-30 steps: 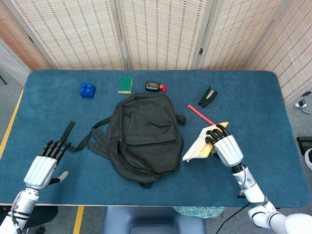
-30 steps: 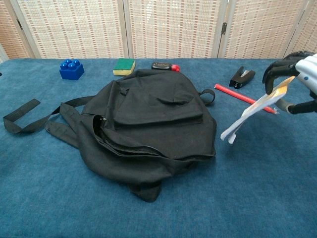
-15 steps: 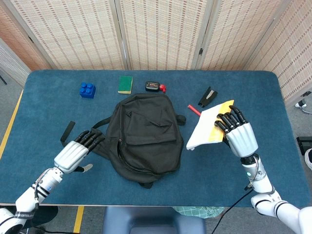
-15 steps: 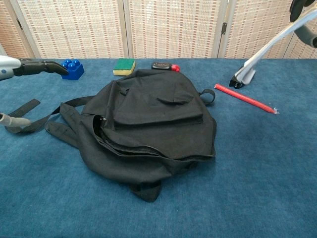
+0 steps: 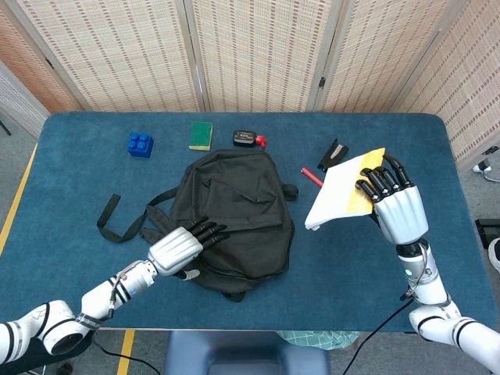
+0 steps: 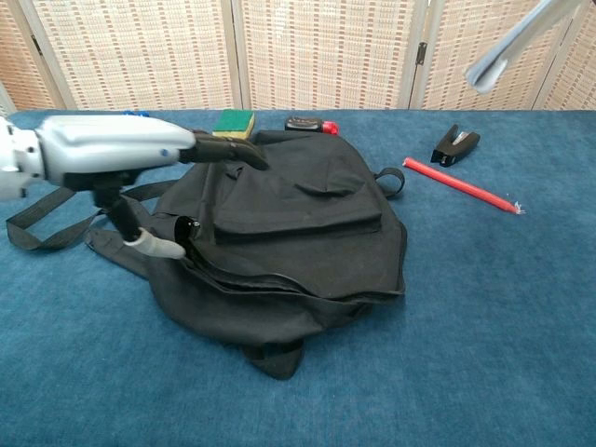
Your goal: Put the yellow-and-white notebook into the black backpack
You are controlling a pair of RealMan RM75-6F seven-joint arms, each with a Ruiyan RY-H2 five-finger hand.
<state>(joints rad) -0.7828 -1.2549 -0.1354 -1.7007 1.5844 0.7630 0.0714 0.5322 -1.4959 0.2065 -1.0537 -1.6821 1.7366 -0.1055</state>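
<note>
The black backpack lies flat in the middle of the blue table, its zipper slightly parted on the left side. My right hand holds the yellow-and-white notebook raised well above the table to the right of the bag; in the chest view only the notebook's lower edge shows at the top right. My left hand reaches over the bag's left side with fingers stretched out and apart, holding nothing, thumb near the zipper.
Along the far side lie a blue block, a green-and-yellow sponge, a small black-and-red device and a black stapler. A red pencil lies right of the bag. Backpack straps trail left.
My left hand has moved right from the table's left edge to over the backpack's left side. My right hand has lifted the notebook higher, up and away from the table.
</note>
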